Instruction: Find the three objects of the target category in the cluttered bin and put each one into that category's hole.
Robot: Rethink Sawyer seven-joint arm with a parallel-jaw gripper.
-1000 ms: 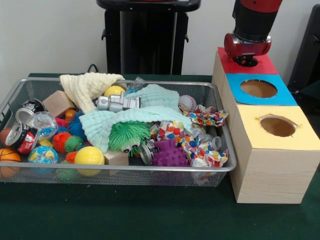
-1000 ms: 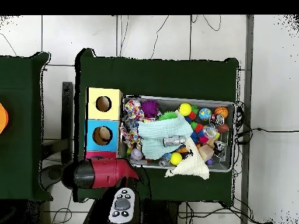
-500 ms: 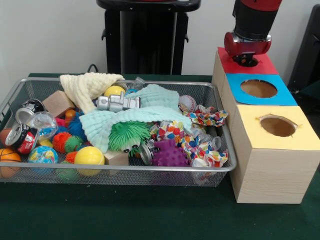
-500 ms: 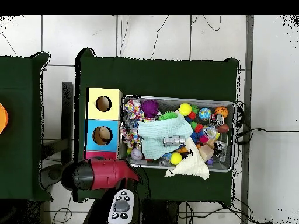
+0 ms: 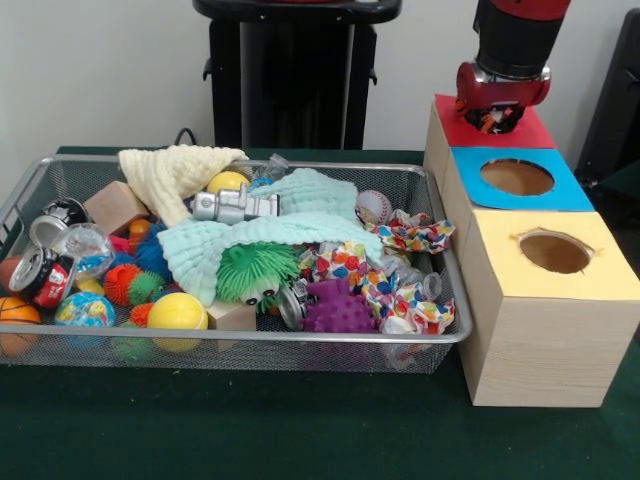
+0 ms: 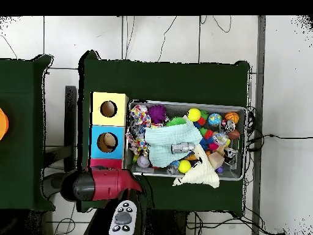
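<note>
- Far left: the grey wire-mesh bin sits on the green table and is full. At its left end are a crushed red soda can, small spiky balls and a smooth yellow ball.
- Left of centre: a pale yellow knitted cloth is heaped at the back wall. A mint-green cloth is spread across the middle with a silver metal fitting on top of it. Both cloths hide whatever lies beneath.
- Centre: a green spiky toy with eyes peeks out from under the mint cloth. Just beside it is a purple spiky ball.
- Right end of the bin: a multicoloured patterned cloth is bunched against the wall.
- Right: three wooden boxes stand in a row beside the bin, yellow-topped, blue-topped and red-topped.
- My gripper hangs directly over the red-topped box and covers its hole. It is open, but I cannot tell whether it carries anything.
- The frames do not show the target category. My judgement is that it belongs to the red hole, and that the remaining targets are in the bin, possibly under the cloths.
- To do this step well: centre over the red opening before letting go, rise straight up, then shift the cloths aside first when searching.
</note>
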